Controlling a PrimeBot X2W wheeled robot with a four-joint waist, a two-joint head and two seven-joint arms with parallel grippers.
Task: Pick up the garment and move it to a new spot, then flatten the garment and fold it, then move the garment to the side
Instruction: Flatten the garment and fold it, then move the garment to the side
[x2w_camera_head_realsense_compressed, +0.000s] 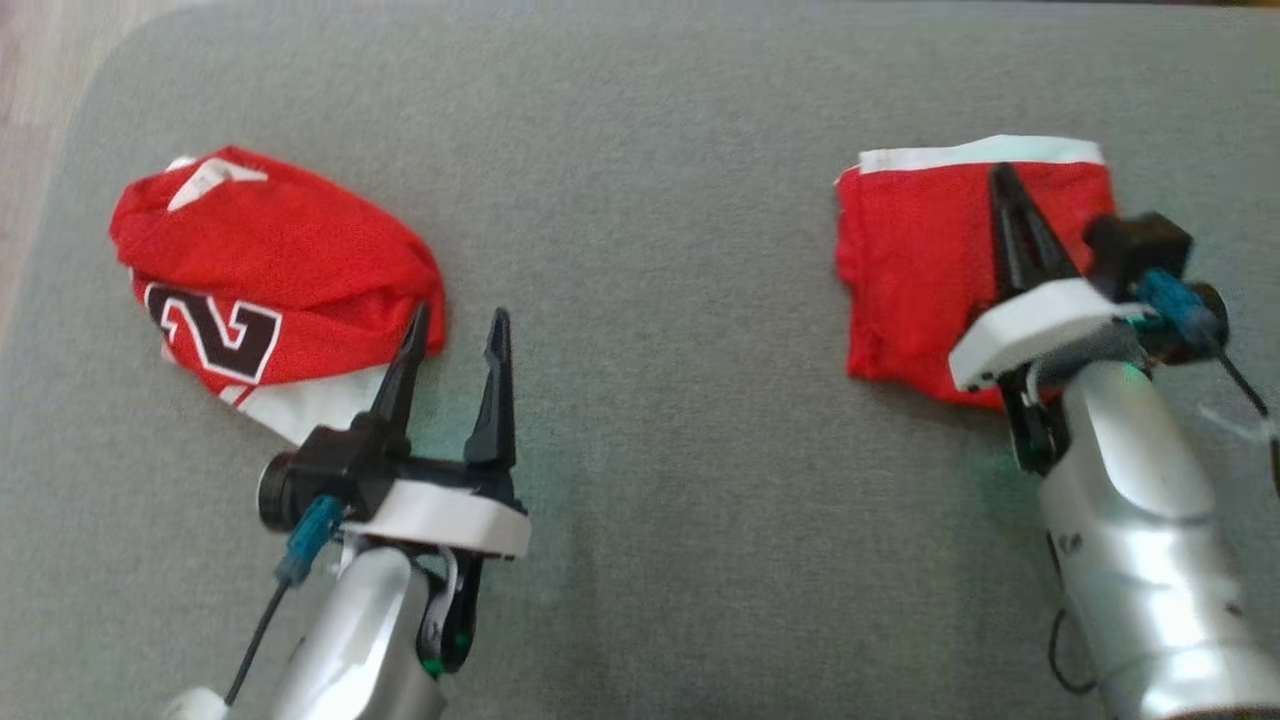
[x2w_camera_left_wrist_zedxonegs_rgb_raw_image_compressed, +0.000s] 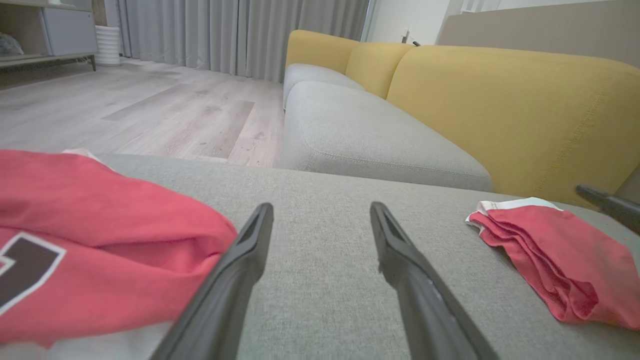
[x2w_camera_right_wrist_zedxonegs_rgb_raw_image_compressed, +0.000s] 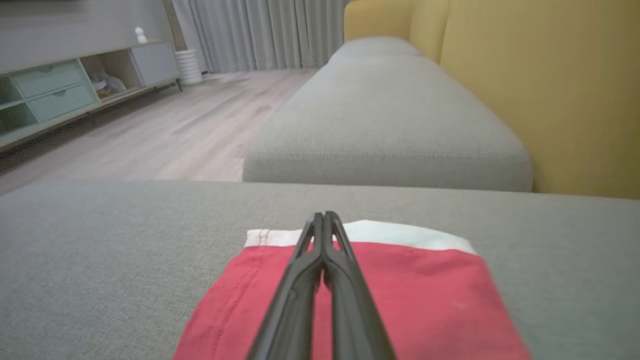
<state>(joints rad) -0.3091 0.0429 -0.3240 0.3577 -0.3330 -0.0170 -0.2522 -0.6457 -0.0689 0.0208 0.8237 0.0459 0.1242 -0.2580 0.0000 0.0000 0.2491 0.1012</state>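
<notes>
A crumpled red garment (x2w_camera_head_realsense_compressed: 270, 260) with a dark number and white trim lies at the left of the grey cushion (x2w_camera_head_realsense_compressed: 650, 250). My left gripper (x2w_camera_head_realsense_compressed: 457, 320) is open at the garment's right edge, its left finger touching or just beside the cloth (x2w_camera_left_wrist_zedxonegs_rgb_raw_image_compressed: 100, 215), with bare cushion between the fingers (x2w_camera_left_wrist_zedxonegs_rgb_raw_image_compressed: 321, 207). At the right lies a folded red garment (x2w_camera_head_realsense_compressed: 920, 270) with a white band along its far edge. My right gripper (x2w_camera_head_realsense_compressed: 1003, 170) is shut and points across that fold (x2w_camera_right_wrist_zedxonegs_rgb_raw_image_compressed: 425, 290), its tip (x2w_camera_right_wrist_zedxonegs_rgb_raw_image_compressed: 325, 216) over the white band. I cannot tell whether it presses on the cloth.
A second grey seat cushion (x2w_camera_left_wrist_zedxonegs_rgb_raw_image_compressed: 375, 135) and a yellow sofa back (x2w_camera_left_wrist_zedxonegs_rgb_raw_image_compressed: 500, 100) lie beyond the work surface. Wooden floor (x2w_camera_left_wrist_zedxonegs_rgb_raw_image_compressed: 150, 100) and a low cabinet (x2w_camera_right_wrist_zedxonegs_rgb_raw_image_compressed: 50, 90) are off to the left. The right gripper's finger (x2w_camera_left_wrist_zedxonegs_rgb_raw_image_compressed: 607, 205) shows in the left wrist view.
</notes>
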